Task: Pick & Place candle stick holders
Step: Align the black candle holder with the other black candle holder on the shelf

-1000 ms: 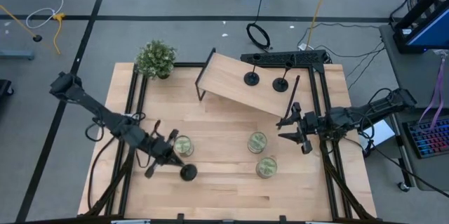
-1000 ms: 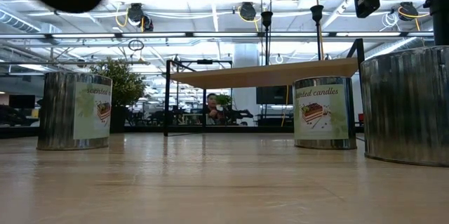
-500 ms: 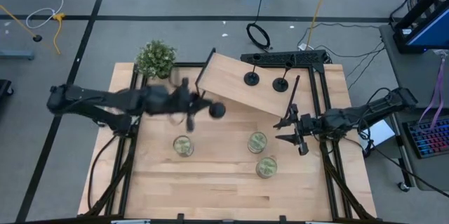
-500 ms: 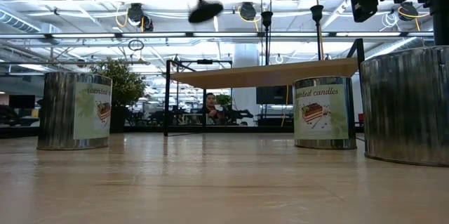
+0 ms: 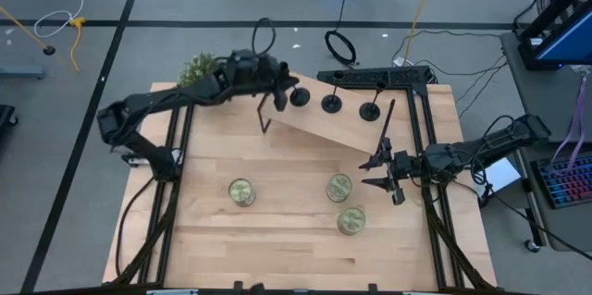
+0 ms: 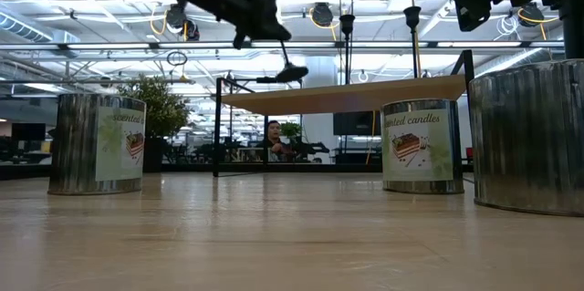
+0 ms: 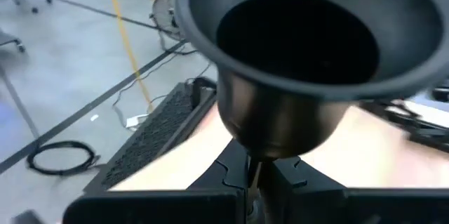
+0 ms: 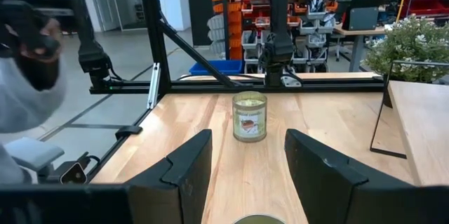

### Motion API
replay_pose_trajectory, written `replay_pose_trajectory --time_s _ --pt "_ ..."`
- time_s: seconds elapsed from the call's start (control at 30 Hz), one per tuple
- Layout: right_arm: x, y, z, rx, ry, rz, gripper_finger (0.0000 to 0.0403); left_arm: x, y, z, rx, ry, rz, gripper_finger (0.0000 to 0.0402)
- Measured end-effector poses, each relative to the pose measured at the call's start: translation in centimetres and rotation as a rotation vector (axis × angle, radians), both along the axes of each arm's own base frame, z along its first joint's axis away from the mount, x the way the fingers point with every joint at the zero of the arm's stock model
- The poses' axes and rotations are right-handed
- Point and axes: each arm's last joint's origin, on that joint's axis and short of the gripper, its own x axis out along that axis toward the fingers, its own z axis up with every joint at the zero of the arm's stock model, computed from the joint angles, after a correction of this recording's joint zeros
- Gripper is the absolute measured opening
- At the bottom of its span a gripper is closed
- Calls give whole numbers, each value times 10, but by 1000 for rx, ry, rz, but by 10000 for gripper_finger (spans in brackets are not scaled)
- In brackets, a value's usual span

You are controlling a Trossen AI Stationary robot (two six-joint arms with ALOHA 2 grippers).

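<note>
My left gripper (image 5: 276,90) is shut on a black candle stick holder (image 5: 294,96) over the left end of the raised wooden shelf (image 5: 314,119) at the table's far side. In the low view the holder's round base (image 6: 292,74) hangs just above the shelf top (image 6: 365,93). In the left wrist view its cup (image 7: 302,41) fills the picture. Two more black holders (image 5: 331,103) (image 5: 370,112) stand upright on their bases on the shelf. My right gripper (image 5: 379,173) is open and empty above the table's right side. My left gripper pinches the holder's thin stem (image 7: 254,175) between its two fingers, just below the cup. The fingers come from the table's left and lie across the stem. The holder is lifted clear and tilted, its base (image 6: 292,74) lower than the fingers and toward the table's right.
Three greenish candle jars (image 5: 241,191) (image 5: 339,187) (image 5: 351,220) stand on the near half of the table. A potted plant (image 5: 199,68) stands at the far left corner. A black frame (image 5: 407,78) runs along the far right. A person (image 8: 28,55) shows beyond the table.
My left gripper has swung from the near left of the table, up past the middle, toward the far edge and over the shelf's left end. It has kept hold of the holder, which has gone with it, clear of the table.
</note>
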Motion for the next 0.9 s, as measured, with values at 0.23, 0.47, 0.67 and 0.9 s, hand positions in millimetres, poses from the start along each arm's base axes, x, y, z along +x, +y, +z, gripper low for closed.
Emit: replay_pose_trajectory --time_s 0.23,0.47,0.67,0.9 --pt "0 0 0 0 0 2 173 2 27 -13 52 60 44 12" --pt "0 0 0 0 0 2 173 -3 39 -25 12 120 75 16" --pt "0 0 0 -1 1 3 173 -6 41 -26 1 134 83 15" --pt "1 0 -1 -6 10 3 173 -6 41 -26 43 150 70 40"
